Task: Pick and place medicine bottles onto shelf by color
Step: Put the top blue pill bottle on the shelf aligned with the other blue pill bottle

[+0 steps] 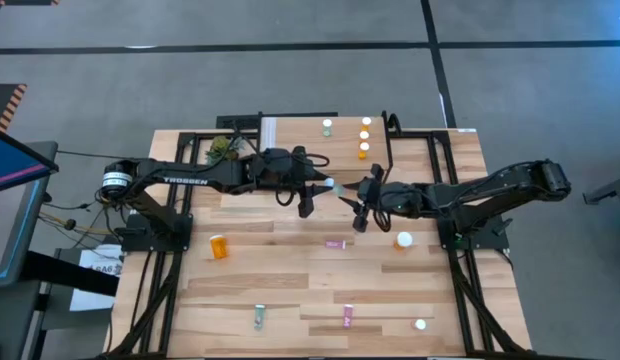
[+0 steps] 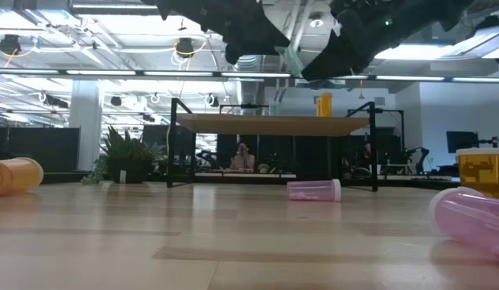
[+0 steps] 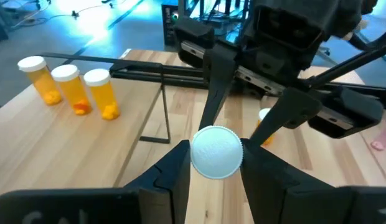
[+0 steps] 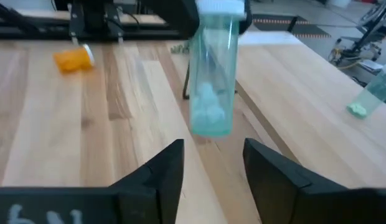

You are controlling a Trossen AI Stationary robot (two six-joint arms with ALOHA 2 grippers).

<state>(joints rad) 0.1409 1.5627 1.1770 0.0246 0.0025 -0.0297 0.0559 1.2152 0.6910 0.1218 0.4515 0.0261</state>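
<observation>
A teal medicine bottle (image 4: 211, 81) with a white cap hangs in the air above the table's middle, between my two grippers. My left gripper (image 3: 216, 155), reaching in from the table's left, is shut on the bottle's cap. My right gripper (image 4: 213, 152) faces it from the right. It is open, with its fingers standing apart on either side of the bottle's bottom end. At the far edge stands the shelf (image 1: 310, 150). Three orange bottles (image 3: 68, 87) stand upright on it, and a teal one (image 1: 328, 127) stands a little further left. My left gripper pinches the white cap (image 3: 199, 155) between its two fingers, one on each side of the cap's rim. The fingers come roughly level from the table's left. The bottle is lifted clear of the table, and its body (image 1: 345, 193) sticks out beyond the fingers toward my right gripper.
An orange bottle (image 1: 220, 245) and a pink one (image 1: 335, 243) lie on the tabletop, and an orange one (image 1: 403, 239) stands there. A teal bottle (image 1: 260, 317), a pink one (image 1: 348, 316) and another bottle (image 1: 420, 324) are near the front edge. A small green plant (image 1: 222, 148) stands by the shelf's left end.
</observation>
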